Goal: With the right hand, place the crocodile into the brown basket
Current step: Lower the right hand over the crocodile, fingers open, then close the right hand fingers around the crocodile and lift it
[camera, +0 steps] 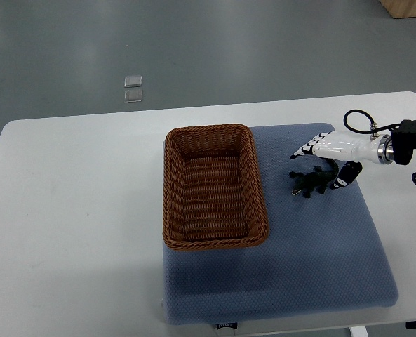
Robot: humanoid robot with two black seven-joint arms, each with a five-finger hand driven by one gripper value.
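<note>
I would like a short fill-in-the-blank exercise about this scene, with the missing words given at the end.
1. The brown basket is ___ inside.
2. The crocodile lies on the ___ mat, beside the basket.
3. The robot's ___ hand hovers just over the crocodile.

Missing words: empty; blue; right.

Clear run left, one wall
Bare blue mat (279, 210) lies between crocodile (311, 183) and brown basket (259, 184); only the basket's raised right wall stands in the way.
</note>
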